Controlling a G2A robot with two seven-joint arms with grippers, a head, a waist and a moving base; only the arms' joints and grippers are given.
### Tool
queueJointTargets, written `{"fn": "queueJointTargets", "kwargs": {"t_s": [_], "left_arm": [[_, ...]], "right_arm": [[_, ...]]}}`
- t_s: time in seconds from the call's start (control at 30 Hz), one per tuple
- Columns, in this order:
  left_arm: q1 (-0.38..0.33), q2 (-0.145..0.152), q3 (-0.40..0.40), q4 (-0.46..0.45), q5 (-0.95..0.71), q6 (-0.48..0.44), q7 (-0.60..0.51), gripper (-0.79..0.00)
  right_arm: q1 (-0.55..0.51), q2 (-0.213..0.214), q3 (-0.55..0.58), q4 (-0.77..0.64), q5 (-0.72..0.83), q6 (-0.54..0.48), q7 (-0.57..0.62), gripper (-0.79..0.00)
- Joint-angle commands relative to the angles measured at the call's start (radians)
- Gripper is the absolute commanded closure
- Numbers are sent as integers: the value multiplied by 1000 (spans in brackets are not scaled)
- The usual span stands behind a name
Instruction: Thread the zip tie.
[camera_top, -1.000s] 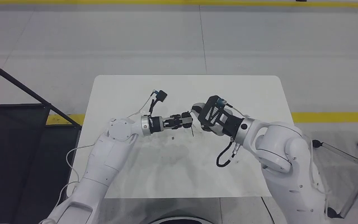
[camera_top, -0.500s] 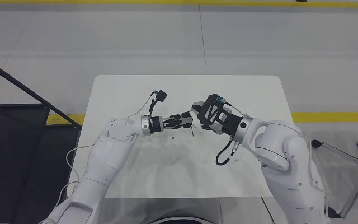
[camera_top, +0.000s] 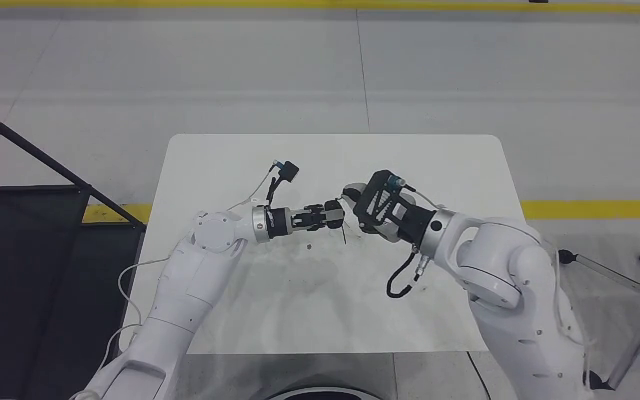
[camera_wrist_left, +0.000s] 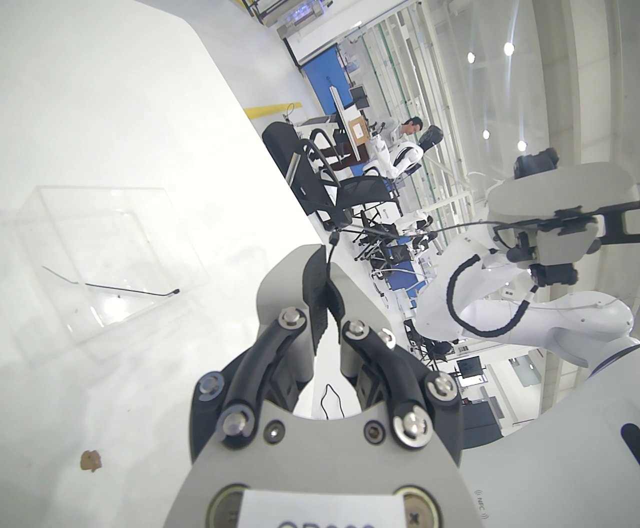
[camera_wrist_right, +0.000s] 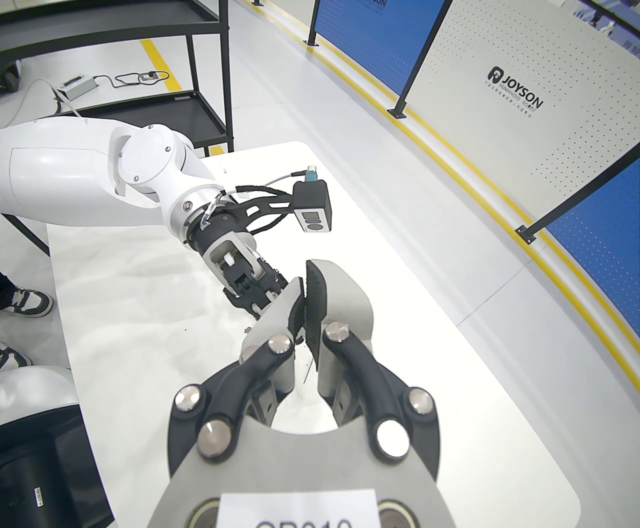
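Little has shifted in the last second: the right end effector (camera_wrist_right: 307, 295) nudged and returned, so threading looks stalled at alignment. At frame centre above the tabletop (camera_top: 250, 160), the left end effector (camera_wrist_left: 325, 280) pinches the zip tie (camera_wrist_left: 331, 242) with narrow pads. The right one seems closed on the strap too.

Right hand (camera_top: 347, 201) slightly rightward again.

Thin black zip tie (camera_wrist_left: 332, 245) pinched in the left pincer (camera_wrist_left: 325, 280).
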Motion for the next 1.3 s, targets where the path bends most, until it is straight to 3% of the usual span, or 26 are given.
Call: {"fn": "queueJointTargets", "kwargs": {"t_s": [0.0, 1.27], "left_arm": [[0, 0, 0, 0, 0, 0, 0, 0], [0, 0, 0, 0, 0, 0, 0, 0]], "right_arm": [[0, 1, -2, 2, 1, 2, -1, 0], [10, 29, -21, 5, 19, 8, -16, 0]]}}
